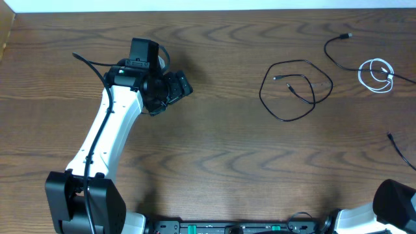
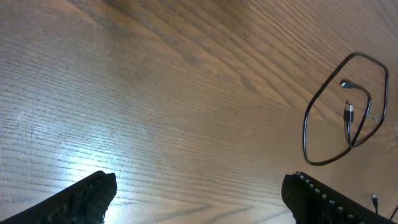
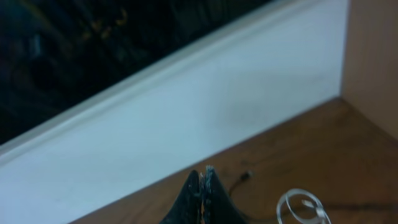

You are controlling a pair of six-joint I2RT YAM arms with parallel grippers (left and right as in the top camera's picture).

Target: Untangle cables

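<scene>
A black cable (image 1: 296, 90) lies in a loose loop right of the table's middle, alone; it also shows in the left wrist view (image 2: 346, 118). A second black cable (image 1: 338, 49) runs at the far right beside a coiled white cable (image 1: 377, 75). The white coil shows in the right wrist view (image 3: 301, 206) with a black plug end (image 3: 246, 176). Another black cable end (image 1: 400, 148) lies at the right edge. My left gripper (image 1: 179, 86) is open and empty at the left (image 2: 199, 193). My right gripper (image 3: 204, 177) is shut and empty; in the overhead view only its arm shows.
The left arm (image 1: 104, 130) stretches from the front left corner. The right arm's base (image 1: 393, 205) sits at the front right corner. A white wall (image 3: 186, 112) borders the table's far edge.
</scene>
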